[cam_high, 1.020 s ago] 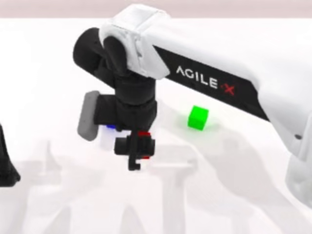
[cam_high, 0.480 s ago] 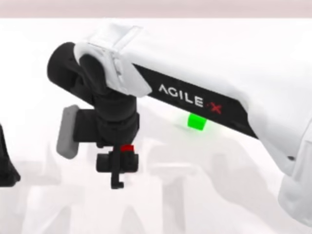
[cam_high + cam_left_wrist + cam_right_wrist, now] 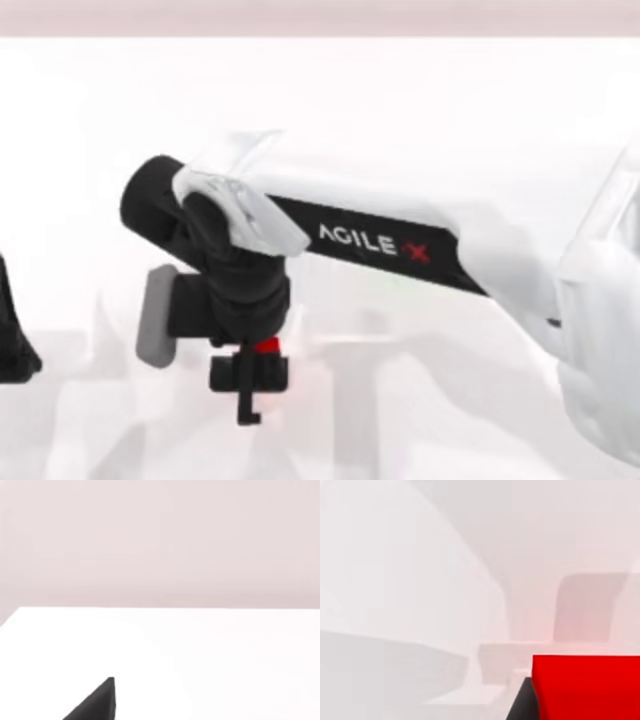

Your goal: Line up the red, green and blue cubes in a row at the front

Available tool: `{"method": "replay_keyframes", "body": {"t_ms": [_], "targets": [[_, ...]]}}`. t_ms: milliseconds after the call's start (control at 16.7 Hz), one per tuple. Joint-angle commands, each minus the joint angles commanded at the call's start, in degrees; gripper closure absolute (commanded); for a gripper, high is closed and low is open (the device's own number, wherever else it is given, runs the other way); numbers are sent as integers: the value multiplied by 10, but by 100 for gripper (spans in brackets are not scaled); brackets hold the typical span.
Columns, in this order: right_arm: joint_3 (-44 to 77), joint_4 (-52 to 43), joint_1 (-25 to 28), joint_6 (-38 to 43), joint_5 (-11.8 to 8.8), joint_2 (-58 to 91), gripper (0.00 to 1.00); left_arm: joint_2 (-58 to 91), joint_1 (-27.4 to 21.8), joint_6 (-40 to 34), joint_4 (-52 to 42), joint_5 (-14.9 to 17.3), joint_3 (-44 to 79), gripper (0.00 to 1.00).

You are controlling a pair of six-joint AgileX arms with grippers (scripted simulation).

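My right gripper (image 3: 250,380) hangs low over the front left part of the table, shut on the red cube (image 3: 265,346), of which only a sliver shows between the black fingers. In the right wrist view the red cube (image 3: 585,687) fills the near corner, pressed against one dark finger (image 3: 522,706). The green and blue cubes are hidden in every view. My left arm (image 3: 12,340) stays parked at the left edge; its wrist view shows only one dark fingertip (image 3: 95,704) over bare white table.
The right arm's white and black forearm (image 3: 400,245) stretches across the table's middle from the right and covers much of it. A grey camera block (image 3: 157,315) juts from the wrist on the left. Arm shadows fall along the front.
The right arm has swung left and then toward the front with the red cube held. The green cube, visible earlier, is now covered by the forearm.
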Motion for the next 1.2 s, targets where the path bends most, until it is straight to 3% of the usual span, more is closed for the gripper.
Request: {"method": "replay_keyframes", "body": {"t_ms": [240,1020,1200], "targets": [[-4,4,0,0,0,0,100,0,0,0,0,0,0,0],[-4,4,0,0,0,0,2,0,0,0,0,0,0,0],[-4,4,0,0,0,0,0,0,0,0,0,0,0,0]]}}
